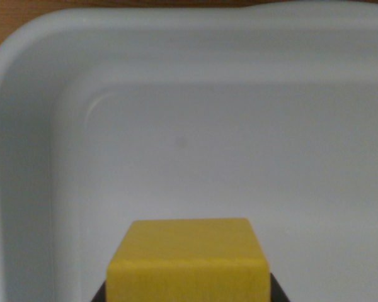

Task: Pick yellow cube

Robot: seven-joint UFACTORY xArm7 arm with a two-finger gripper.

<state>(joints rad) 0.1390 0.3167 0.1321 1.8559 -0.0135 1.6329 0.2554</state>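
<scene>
Above the pale grey tub (31, 157), seen from the wrist view, the yellow cube (188, 259) hangs at the bottom centre, well clear of the tub's rounded far corner. Dark jaws show as slivers touching the cube's left and right lower edges; they appear to be pinching it. Wooden tabletop (12, 16) peeks beyond the tub's rim.

Tub (25, 126) floor lies bare ahead; its walls close off the left and far sides

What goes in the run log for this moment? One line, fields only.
object: yellow wooden cube | place: bottom centre of wrist view, over pale grey plastic tub | jaws: dark parts flank cube, gripping it | lift: held clear of the table
</scene>
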